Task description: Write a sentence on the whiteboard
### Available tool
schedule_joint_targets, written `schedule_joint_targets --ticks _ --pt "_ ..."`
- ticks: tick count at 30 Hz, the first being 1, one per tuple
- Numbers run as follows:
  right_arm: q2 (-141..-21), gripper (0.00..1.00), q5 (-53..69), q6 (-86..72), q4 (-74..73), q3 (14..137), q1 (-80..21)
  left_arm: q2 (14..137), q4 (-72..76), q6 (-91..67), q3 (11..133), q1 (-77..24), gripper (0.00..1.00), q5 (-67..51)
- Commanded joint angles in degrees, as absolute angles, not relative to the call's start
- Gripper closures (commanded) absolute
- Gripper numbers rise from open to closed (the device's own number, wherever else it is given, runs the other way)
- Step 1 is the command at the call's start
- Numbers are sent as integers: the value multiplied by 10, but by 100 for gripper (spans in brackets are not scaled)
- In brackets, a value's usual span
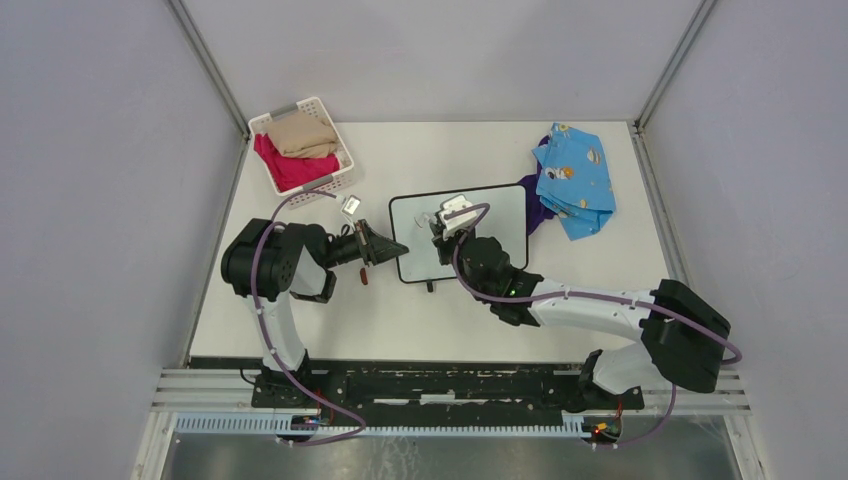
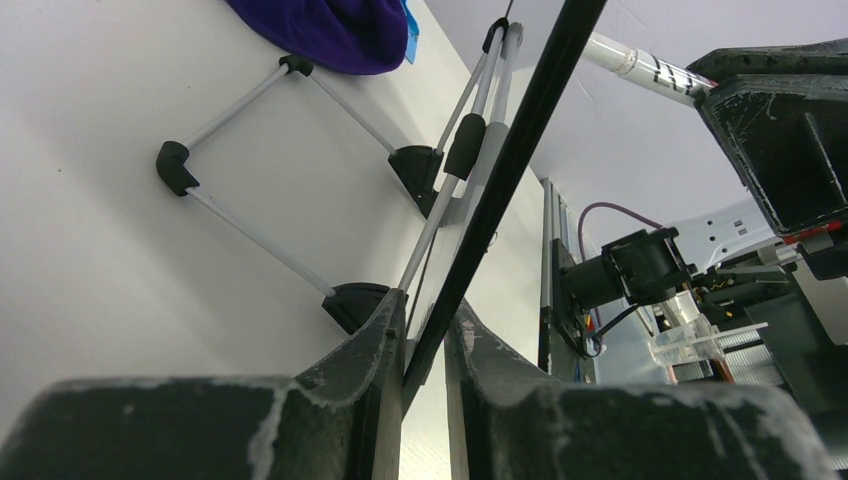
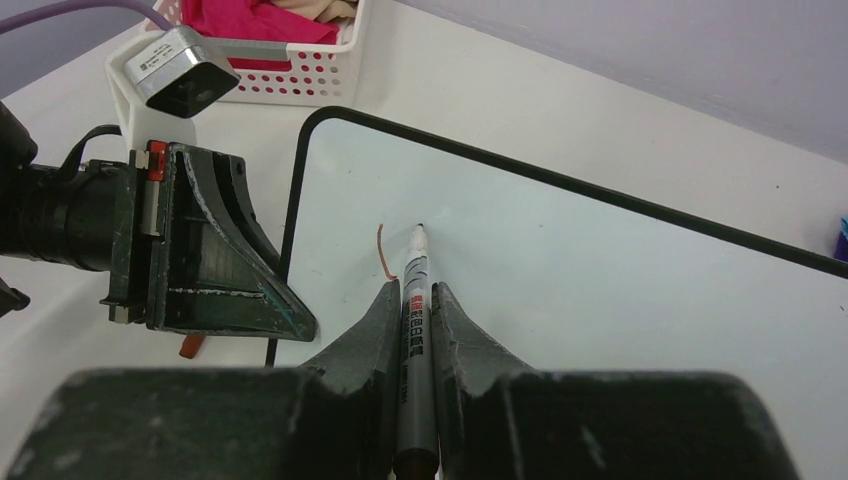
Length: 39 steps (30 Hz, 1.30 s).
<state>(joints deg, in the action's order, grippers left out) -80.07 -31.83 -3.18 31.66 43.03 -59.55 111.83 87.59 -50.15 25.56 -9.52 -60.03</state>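
Two grippers share this job. The left gripper is pinched narrow on the black frame at the left edge of the whiteboard, which sits near the middle of the table with its wire stand beneath it. The right gripper is clamped on a marker that points away along its fingers, nib low over the board's left part. One short reddish stroke lies just beside the nib, so by my reading the sentence is barely begun. To write well, the left clamp should hold the frame firm so the board neither slides nor rocks on the stand. The right wrist should press lightly and travel rightward in a level line, where most of the bare white face lies. Letters should be small and even, and the fingers should stay off wet ink and clear of the left gripper close by. Several things are hard to settle. Whether the nib touches the surface cannot be told from the right wrist view. From above, both nib and stroke show just left of the right gripper. The left wrist camera sees the board nearly edge-on, so nothing written shows there. The marker's rear end is cut off at the frame's bottom and its label is too small to read. A small red object on the table by the left gripper may be the cap.
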Motion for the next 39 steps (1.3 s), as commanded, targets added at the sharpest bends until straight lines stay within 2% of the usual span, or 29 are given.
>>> schedule_joint_targets --ticks 1,18,30,39 --pt "-806 100 -312 -35 329 451 -591 1128 995 -496 257 -99 79 -613" --pt "-792 100 -285 -72 318 372 -592 1130 996 -497 258 -100 80 -613" --pt "-819 100 -210 -82 299 392 -593 1132 995 -497 259 -102 80 -615" --pt "-717 100 -264 -56 310 364 -591 1133 996 -497 259 -102 80 -617"
